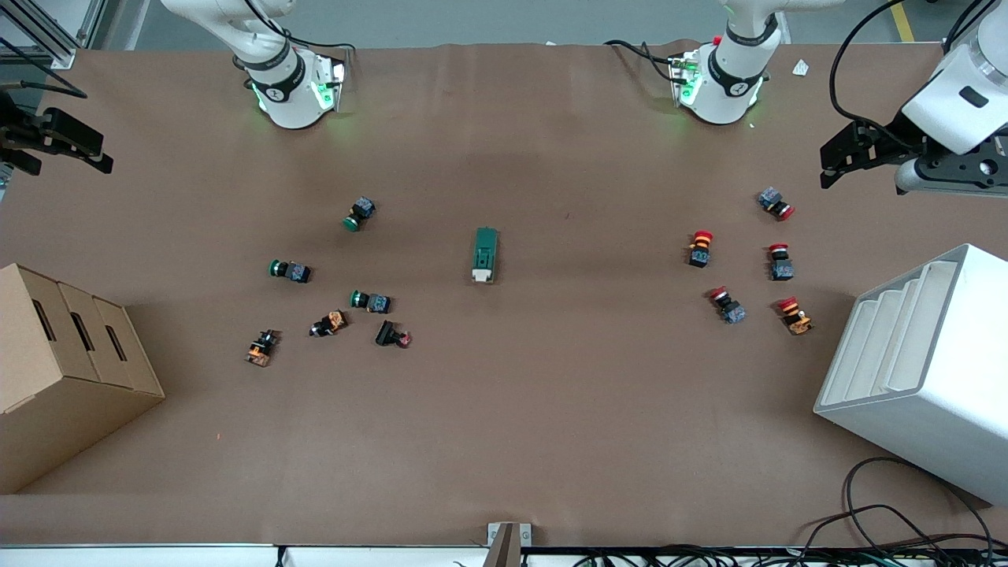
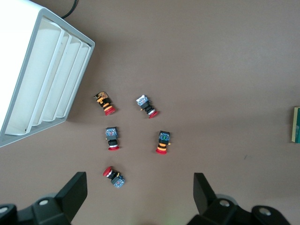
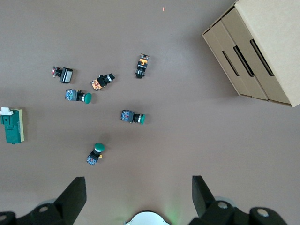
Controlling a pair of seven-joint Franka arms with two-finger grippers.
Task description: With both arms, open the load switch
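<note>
The load switch is a dark-green block with a white toggle at the end nearer the front camera. It lies alone mid-table, and also shows in the right wrist view. Only its edge shows in the left wrist view. My left gripper hangs open and holds nothing, high over the left arm's end of the table, above the red-capped buttons. My right gripper hangs open and holds nothing over the right arm's end. In each wrist view the black fingers stand wide apart over bare mat.
Several red-capped push buttons lie toward the left arm's end, beside a white slotted rack. Green-capped and other small buttons lie toward the right arm's end, near a cardboard box. Cables lie at the table's front corner.
</note>
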